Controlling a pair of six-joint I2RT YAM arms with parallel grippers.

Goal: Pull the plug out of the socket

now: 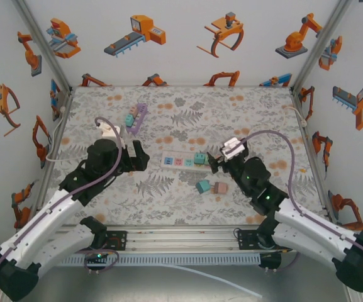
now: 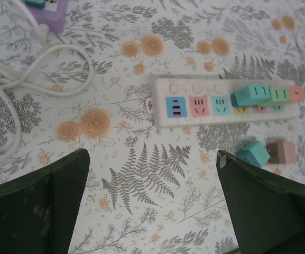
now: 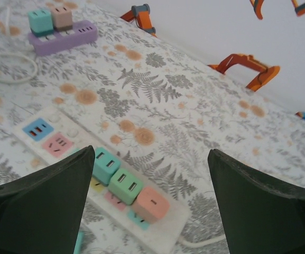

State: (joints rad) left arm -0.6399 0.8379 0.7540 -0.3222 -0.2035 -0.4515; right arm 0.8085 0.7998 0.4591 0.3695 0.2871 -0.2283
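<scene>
The right fingers (image 3: 41, 203), spread and empty above the right end of the white power strip (image 3: 70, 130) mid-counter, should straddle the salmon plug (image 3: 151, 203) seated there squarely and pull straight up, while the wider-open left fingers (image 2: 36, 209) pin the strip.

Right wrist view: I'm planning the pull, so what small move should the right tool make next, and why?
Probably lower the right tool down around the salmon plug. The tool is open and above the white power strip, and that end plug sits roughly centred between its fingers, seated beside the green plug.
</scene>
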